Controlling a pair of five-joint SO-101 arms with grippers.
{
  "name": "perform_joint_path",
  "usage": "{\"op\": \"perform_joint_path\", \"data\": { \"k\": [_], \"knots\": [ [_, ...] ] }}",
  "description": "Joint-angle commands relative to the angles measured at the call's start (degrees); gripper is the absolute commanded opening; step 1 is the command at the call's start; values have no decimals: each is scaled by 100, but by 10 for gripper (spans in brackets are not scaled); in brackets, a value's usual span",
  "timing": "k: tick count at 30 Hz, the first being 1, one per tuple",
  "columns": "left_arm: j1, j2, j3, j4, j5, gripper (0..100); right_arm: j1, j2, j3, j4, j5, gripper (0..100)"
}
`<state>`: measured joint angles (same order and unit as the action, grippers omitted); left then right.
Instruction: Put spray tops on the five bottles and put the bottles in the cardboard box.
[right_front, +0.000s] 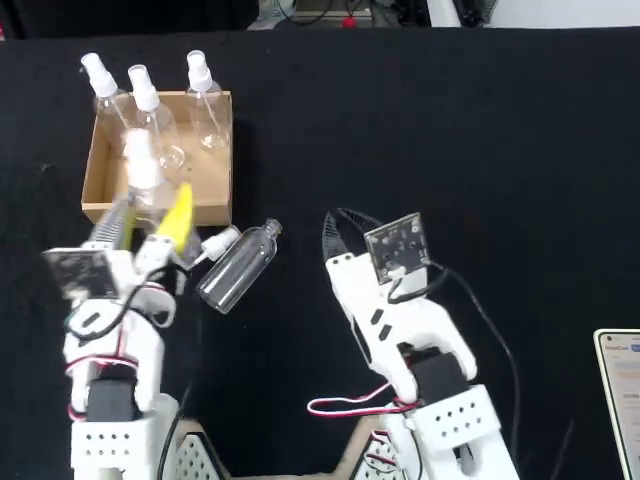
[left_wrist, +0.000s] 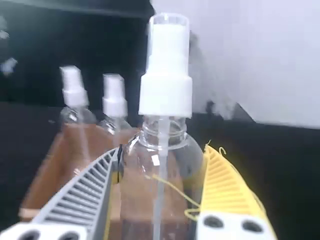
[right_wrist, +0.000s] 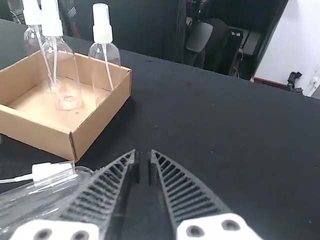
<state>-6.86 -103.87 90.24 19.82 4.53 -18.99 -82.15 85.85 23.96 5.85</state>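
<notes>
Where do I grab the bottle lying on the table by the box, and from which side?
Take the lying bottle across the middle of its clear body, coming straight down from above, jaws either side. It lies on its side, slanted, so the round flanks are free; stay clear of the loose spray top beside it.

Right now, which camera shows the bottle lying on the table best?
The high view: the lying bottle shows whole, capless, near the cardboard box. The right wrist view catches part of its side at the frame edge.
</notes>
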Motion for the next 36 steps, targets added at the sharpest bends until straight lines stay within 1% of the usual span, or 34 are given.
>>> {"op": "perform_joint_path", "data": {
  "k": [1,3,9,13,17,20,28,32,35,36],
  "knots": [
    [-734,-18,-48,-1451,-18,131,70,84,347,-782,35,36],
    [-708,-18,127,-1837,-18,131,70,84,620,-1064,35,36],
    [-374,-18,251,-1934,-18,130,70,84,1130,-1802,35,36],
    [-374,-18,154,-2022,-18,130,70,92,1138,-1802,44,36],
    [-374,290,4,-2646,-18,130,70,101,1138,-1802,44,36],
    [-374,1099,-488,-2927,-18,130,70,101,1138,-1802,44,36],
    [-409,4422,-2281,-2945,-18,134,88,92,1138,-1732,79,36],
    [-435,5618,-2791,-2954,-18,134,88,119,1138,-1732,88,36],
    [-760,6251,-3073,-3007,-18,134,88,119,1138,-1732,88,36],
    [-866,6444,-3160,-3165,-18,134,88,119,1138,-1732,88,36]
  ]
}}
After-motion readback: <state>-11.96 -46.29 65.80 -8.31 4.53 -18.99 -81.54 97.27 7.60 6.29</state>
